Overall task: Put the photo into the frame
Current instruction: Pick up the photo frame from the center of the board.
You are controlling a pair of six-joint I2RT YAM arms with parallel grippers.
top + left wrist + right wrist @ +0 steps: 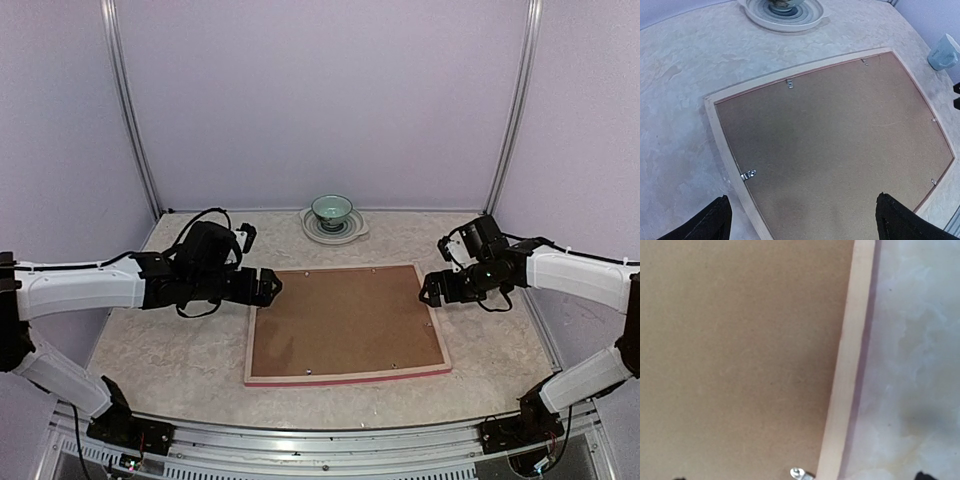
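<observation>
Since the frame (250, 345) lies face-down mid-table, board (345, 320) fitted, the photo is hidden, likely inside. Left gripper (272, 287) and right gripper (428, 291) flank it, released, empty; only clips (748, 174) may need securing.

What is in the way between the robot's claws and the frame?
Nothing visible. The left claw and right claw, both open, are at the frame's side edges. Brown backing board fills its back.
</observation>
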